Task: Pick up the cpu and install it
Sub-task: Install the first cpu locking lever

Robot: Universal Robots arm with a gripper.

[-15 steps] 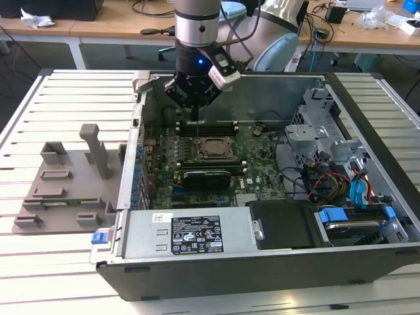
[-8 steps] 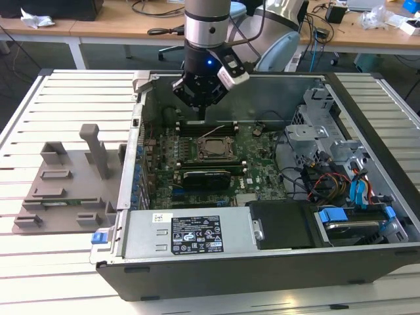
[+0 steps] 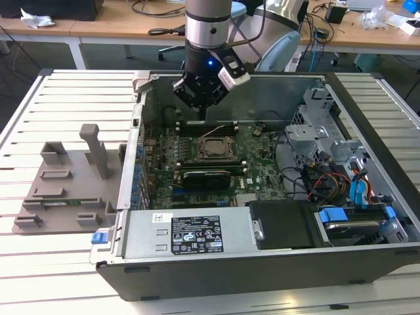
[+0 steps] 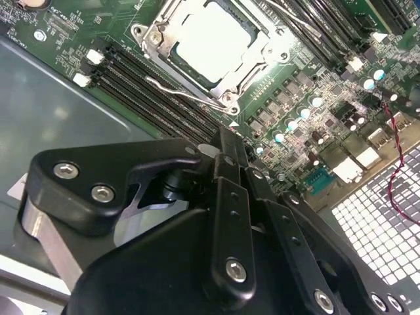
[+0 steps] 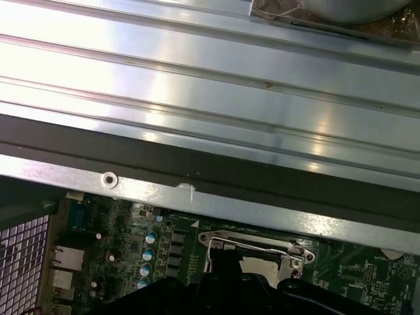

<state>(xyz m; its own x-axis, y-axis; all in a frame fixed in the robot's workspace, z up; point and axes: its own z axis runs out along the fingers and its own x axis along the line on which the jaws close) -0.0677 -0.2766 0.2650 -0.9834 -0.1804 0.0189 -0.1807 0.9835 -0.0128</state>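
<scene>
Gripper (image 4: 226, 141) housing, black and bolted, sat closest to the lens in the second wrist view. The gripper was closed. It carried nothing I could see.

The cpu (image 4: 213, 39) lay as a pale square inside the socket frame (image 4: 152, 34) on the motherboard (image 4: 308, 98), under and apart from me. In the exterior view I hung above the board, over the memory slots (image 3: 203, 126) just beyond the socket.

Judgement: the placing step looked done or nearly done, and the chip was not in my grasp. Any further move would call for a straight, light descent, keeping clear of the wire retention lever (image 4: 187, 94).

Unclear:
- whether the chip was fully seated
- whether the lever was latched
- the socket's upper edge, cut off in the second wrist view
- the socket in the first wrist view, where my own body covered much of it
</scene>
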